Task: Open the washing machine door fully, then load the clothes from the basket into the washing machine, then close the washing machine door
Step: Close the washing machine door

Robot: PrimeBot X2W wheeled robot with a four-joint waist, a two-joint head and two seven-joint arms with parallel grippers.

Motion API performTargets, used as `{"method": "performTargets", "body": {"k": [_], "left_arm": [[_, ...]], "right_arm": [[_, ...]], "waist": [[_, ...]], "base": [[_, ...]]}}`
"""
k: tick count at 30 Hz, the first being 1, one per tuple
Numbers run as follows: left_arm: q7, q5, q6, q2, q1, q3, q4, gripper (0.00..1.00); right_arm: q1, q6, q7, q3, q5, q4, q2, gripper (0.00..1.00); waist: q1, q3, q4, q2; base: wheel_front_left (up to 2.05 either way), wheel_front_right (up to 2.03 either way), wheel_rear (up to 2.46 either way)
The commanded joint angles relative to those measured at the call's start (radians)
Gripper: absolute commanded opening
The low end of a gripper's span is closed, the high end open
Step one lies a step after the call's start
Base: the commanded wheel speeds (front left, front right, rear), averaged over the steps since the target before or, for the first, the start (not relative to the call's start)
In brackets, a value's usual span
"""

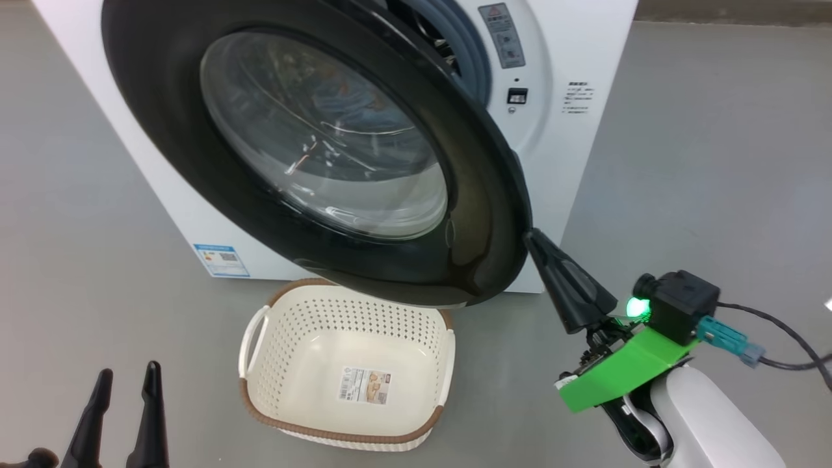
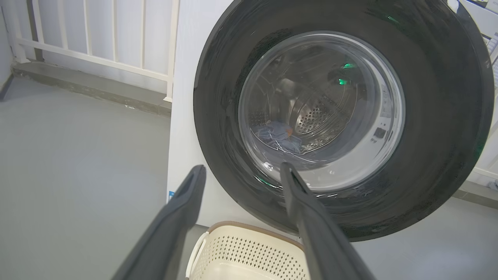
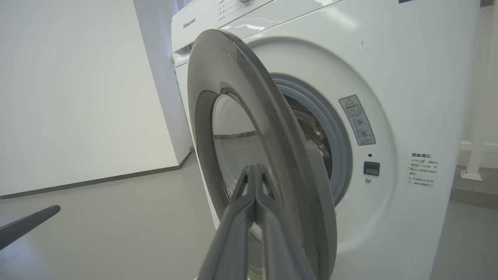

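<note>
Black washing machine door [image 1: 318, 136] hangs half-open, right gripper [image 1: 532, 238] pressed together, seemingly touching its rim.

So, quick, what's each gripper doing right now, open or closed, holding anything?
Left gripper: jaws open, holding nothing.
Right gripper: jaws shut, holding nothing, tip at the rim of the washing machine door.

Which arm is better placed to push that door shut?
Likely right: the right end effector, shut, is at the glossy black round door's free edge; the left end effector hangs open beside the cream perforated basket.
</note>
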Motion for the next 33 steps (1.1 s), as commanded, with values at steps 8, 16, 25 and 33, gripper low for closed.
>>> {"method": "performTargets", "body": {"k": [8,16,25,33], "left_arm": [[-0.009,-0.013,-0.003,0.023,-0.066,0.015,-0.028,1.0],[-0.009,-0.026,-0.003,0.035,-0.096,0.003,-0.026,1.0],[-0.009,-0.035,-0.003,0.044,-0.115,-0.004,-0.022,1.0],[-0.009,-0.042,-0.003,0.051,-0.129,-0.004,-0.025,1.0]], "right_arm": [[-0.1,0.002,-0.003,0.122,-0.007,0.096,-0.044,0.0],[-0.164,0.002,-0.002,0.171,0.009,0.211,-0.064,0.0],[-0.218,0.002,-0.003,0.171,0.026,0.312,-0.078,0.0],[-0.249,0.002,-0.004,0.131,0.021,0.349,-0.089,0.0]], "waist": [[0.0,0.043,0.06,0.0],[0.0,0.091,0.109,0.0],[0.0,0.122,0.134,0.0],[0.0,0.155,0.139,0.0]], "base": [[0.0,0.0,0.0],[0.0,0.0,0.0],[0.0,0.0,0.0],[0.0,0.0,0.0]]}}
